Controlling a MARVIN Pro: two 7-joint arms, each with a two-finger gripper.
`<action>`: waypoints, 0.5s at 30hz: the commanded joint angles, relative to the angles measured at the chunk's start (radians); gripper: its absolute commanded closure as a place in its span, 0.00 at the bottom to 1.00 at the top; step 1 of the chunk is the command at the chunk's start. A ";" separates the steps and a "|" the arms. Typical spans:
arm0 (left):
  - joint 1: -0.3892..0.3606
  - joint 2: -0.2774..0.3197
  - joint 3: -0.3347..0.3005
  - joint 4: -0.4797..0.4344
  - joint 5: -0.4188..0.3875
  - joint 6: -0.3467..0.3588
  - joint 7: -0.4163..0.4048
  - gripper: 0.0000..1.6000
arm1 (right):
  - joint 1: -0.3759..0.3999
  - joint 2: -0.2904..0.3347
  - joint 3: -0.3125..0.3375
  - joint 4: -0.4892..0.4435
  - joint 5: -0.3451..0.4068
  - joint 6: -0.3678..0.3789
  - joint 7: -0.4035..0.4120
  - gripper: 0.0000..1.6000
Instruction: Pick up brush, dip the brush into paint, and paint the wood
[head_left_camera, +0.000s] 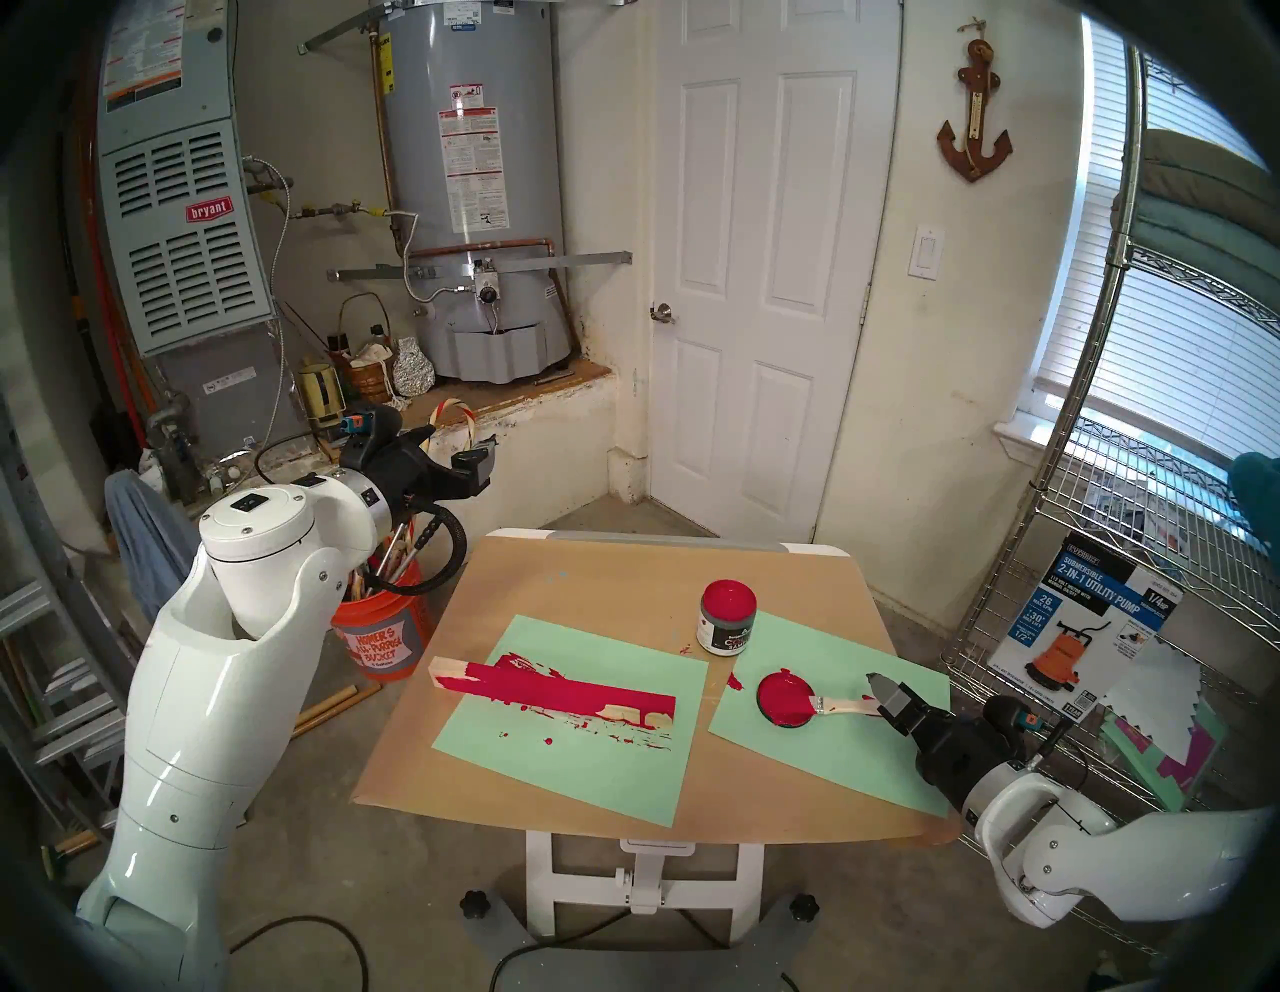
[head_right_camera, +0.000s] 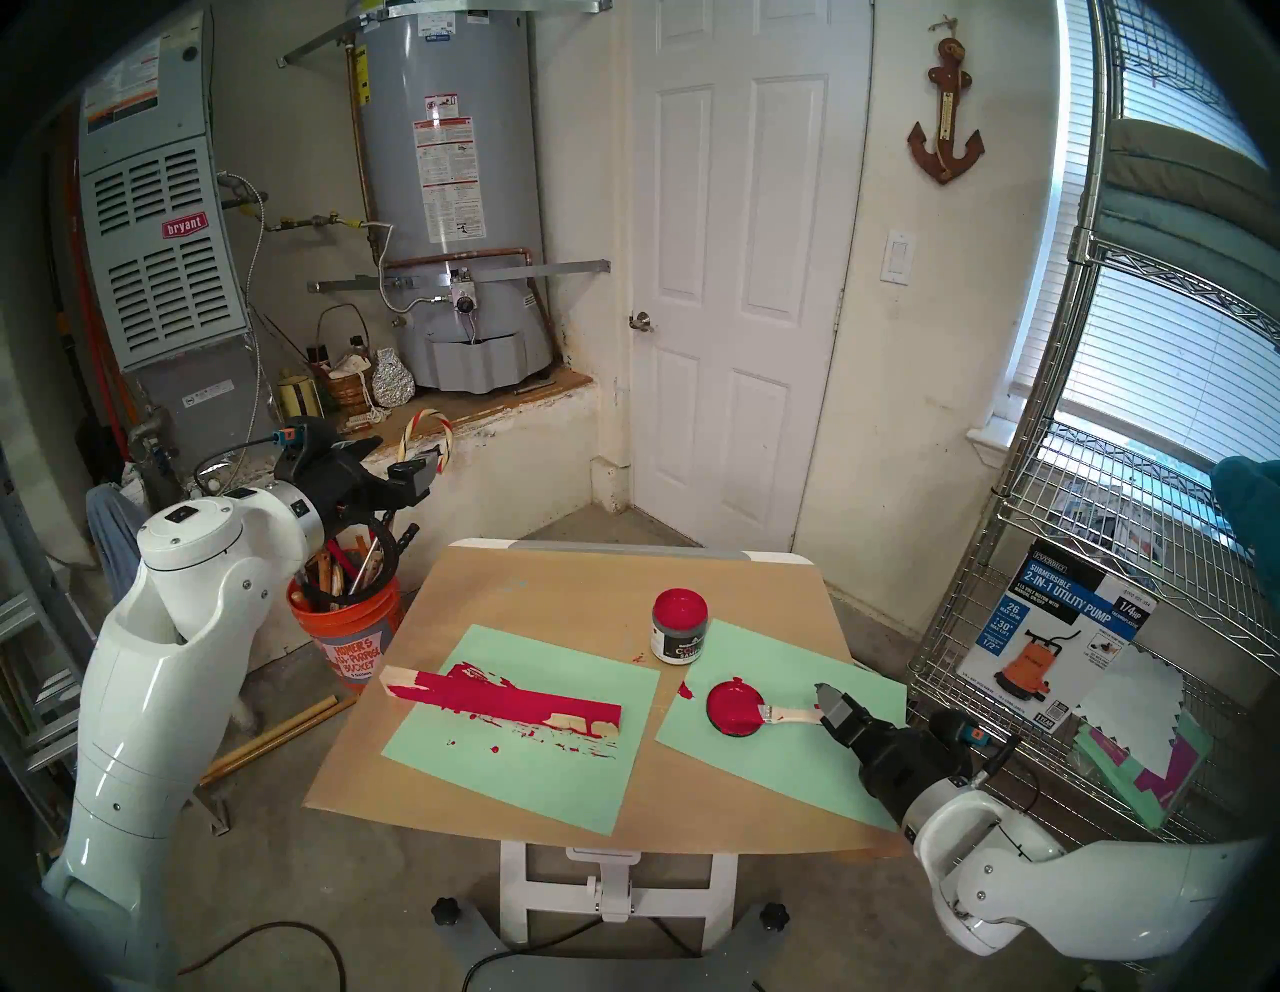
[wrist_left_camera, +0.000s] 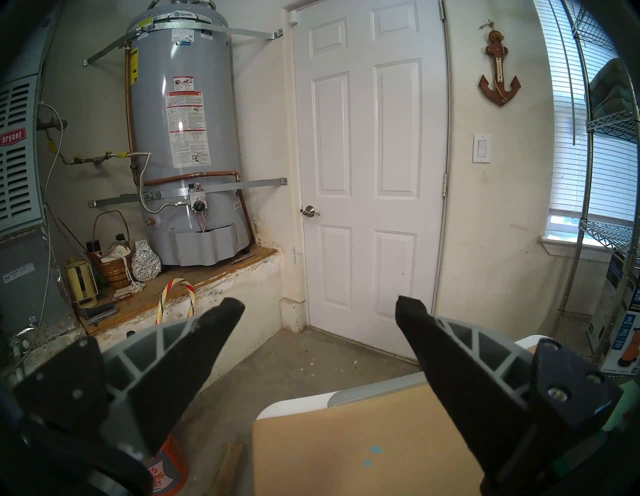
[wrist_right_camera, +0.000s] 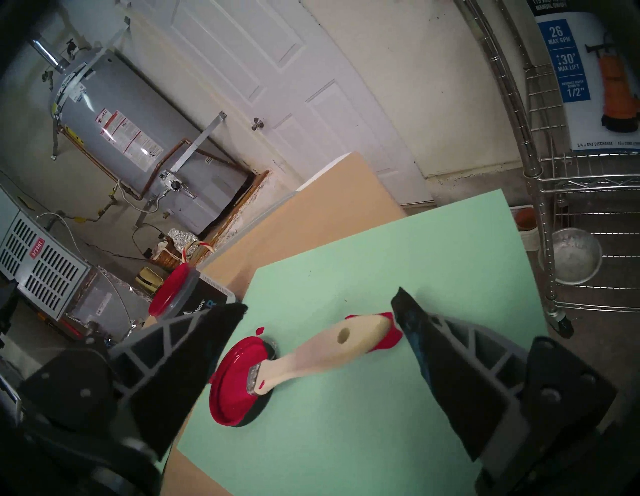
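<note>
The brush (head_left_camera: 841, 706) (wrist_right_camera: 329, 346) lies flat on the right green sheet, with its bristles resting on a red-coated lid (head_left_camera: 786, 700) (wrist_right_camera: 239, 377). My right gripper (head_left_camera: 883, 696) (wrist_right_camera: 318, 303) is open at the handle's end. The handle lies between its spread fingers and is not gripped. The open paint jar (head_left_camera: 727, 616) (wrist_right_camera: 180, 287) stands behind the lid. The wood (head_left_camera: 554, 693), mostly crimson with bare ends, lies on the left green sheet. My left gripper (head_left_camera: 478, 461) (wrist_left_camera: 318, 303) hangs open and empty, high off the table's far left corner.
Two green paper sheets (head_left_camera: 831, 755) cover the tan tabletop (head_left_camera: 589, 575), the left one smeared with red. An orange bucket (head_left_camera: 384, 637) of tools stands on the floor left of the table. A wire shelf (head_left_camera: 1108, 623) with a pump box stands close on the right.
</note>
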 joint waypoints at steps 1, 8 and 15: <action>-0.011 0.001 -0.005 -0.015 0.002 -0.010 0.000 0.00 | -0.031 0.059 0.025 0.008 0.007 -0.071 -0.016 0.00; -0.011 0.001 -0.005 -0.015 0.001 -0.010 0.001 0.00 | -0.066 0.086 0.061 0.017 -0.007 -0.168 0.002 0.00; -0.011 0.002 -0.004 -0.014 -0.001 -0.008 0.001 0.00 | -0.053 0.101 0.103 -0.022 -0.149 -0.252 0.006 0.00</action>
